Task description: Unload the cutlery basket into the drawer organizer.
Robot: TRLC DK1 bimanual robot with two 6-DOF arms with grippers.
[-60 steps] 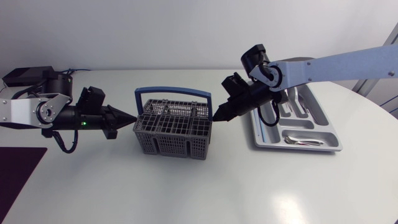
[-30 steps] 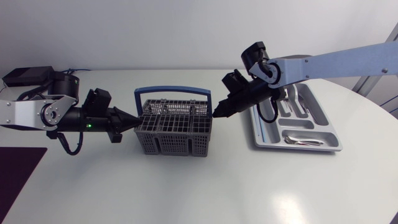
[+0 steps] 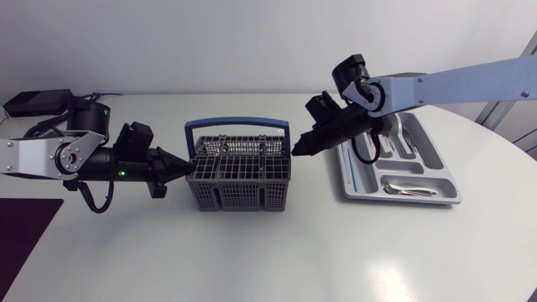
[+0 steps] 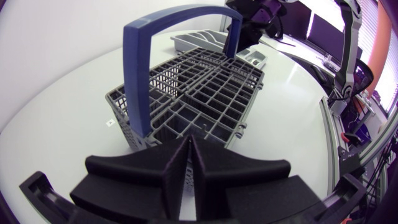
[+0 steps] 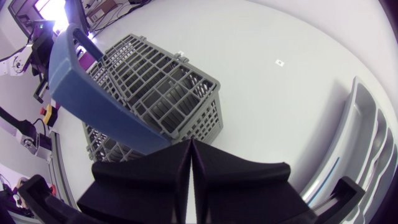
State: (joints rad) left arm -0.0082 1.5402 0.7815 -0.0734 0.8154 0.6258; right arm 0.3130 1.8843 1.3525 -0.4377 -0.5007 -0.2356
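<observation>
While closed and empty, left tool (image 3: 182, 167) and right tool (image 3: 296, 152) flank the basket (image 3: 239, 198), tips inward.

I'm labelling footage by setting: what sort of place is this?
Probably a robotics lab bench, not a kitchen: a left arm and right arm flank a cutlery basket, with a drawer organizer beside it, on a plain white table.
</observation>
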